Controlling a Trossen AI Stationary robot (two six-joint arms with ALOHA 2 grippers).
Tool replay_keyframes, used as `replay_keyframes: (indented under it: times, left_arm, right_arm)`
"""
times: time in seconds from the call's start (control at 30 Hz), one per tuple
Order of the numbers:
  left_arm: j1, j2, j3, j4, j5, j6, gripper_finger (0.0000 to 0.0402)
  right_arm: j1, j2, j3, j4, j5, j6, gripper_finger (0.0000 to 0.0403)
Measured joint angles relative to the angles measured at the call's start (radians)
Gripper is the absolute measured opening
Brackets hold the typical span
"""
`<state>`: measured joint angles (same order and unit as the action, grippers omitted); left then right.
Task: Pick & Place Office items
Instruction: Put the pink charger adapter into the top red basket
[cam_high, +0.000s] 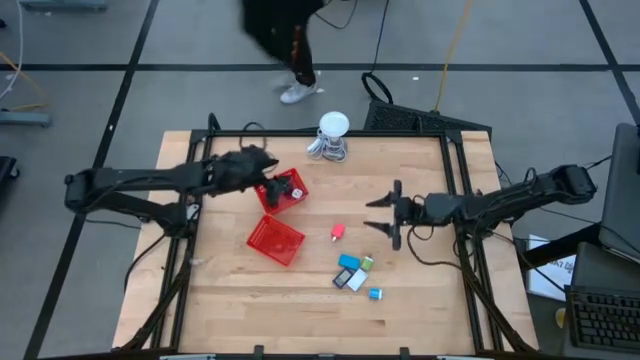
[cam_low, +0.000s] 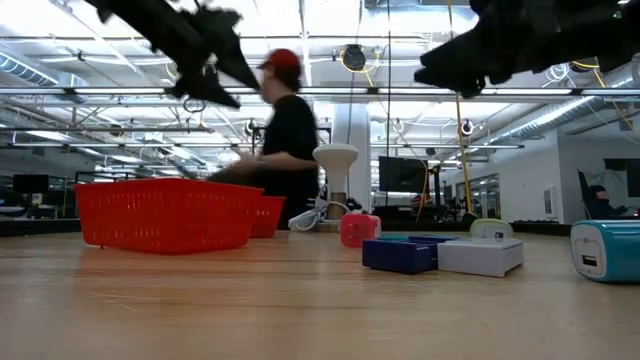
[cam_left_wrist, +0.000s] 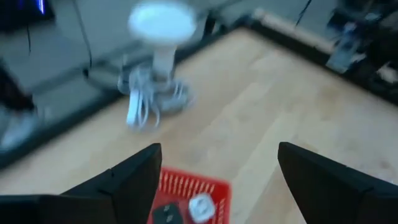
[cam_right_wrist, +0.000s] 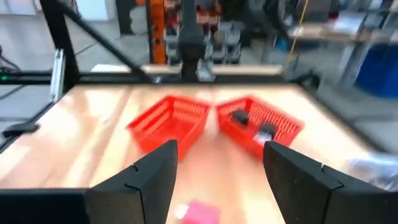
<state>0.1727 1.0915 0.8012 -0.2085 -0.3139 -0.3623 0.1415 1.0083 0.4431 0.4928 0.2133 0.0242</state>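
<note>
Left gripper (cam_high: 272, 178) hovered, fingers spread and empty, over the far red mesh basket (cam_high: 294, 196); right gripper (cam_high: 383, 215), fingers spread, should descend squarely on the small pink-red piece (cam_high: 338, 233).

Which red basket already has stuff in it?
The red basket under the left gripper, nearer the white gadget, holds a black and a white piece. The other basket, nearer the table's front edge, looks empty.
</note>
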Motion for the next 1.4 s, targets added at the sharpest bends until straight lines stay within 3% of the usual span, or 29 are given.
replay_keyframes:
  times: [0.2,0.33,0.47,0.7,0.97,1.13,1.4]
  left_arm:
    - [-0.133,-0.111,-0.123,0.242,-0.06,0.121,0.0308]
    - [-0.168,-0.147,-0.208,0.375,-0.019,0.141,0.0306]
    - [-0.174,-0.164,-0.235,0.396,-0.021,0.113,0.0313]
    - [-0.166,-0.164,-0.235,0.401,-0.028,0.099,0.0327]
    - [-0.155,-0.164,-0.235,0.393,-0.027,0.093,0.0318]
    - [-0.153,-0.163,-0.235,0.383,-0.027,0.092,0.0308]
    - [-0.137,-0.163,-0.235,0.367,-0.028,0.092,0.0308]
  right_arm:
    - [0.076,0.193,0.01,-0.012,0.075,0.135,0.0224]
    - [0.073,0.378,0.047,-0.015,0.066,0.031,0.0224]
    - [0.007,0.502,0.115,-0.035,-0.047,-0.073,0.0224]
    - [-0.098,0.617,0.302,-0.212,-0.226,-0.253,0.0224]
    - [-0.153,0.747,0.418,-0.266,-0.295,-0.481,0.0224]
    - [-0.178,0.8,0.448,-0.291,-0.368,-0.483,0.0224]
    - [-0.175,0.782,0.443,-0.343,-0.373,-0.384,0.0224]
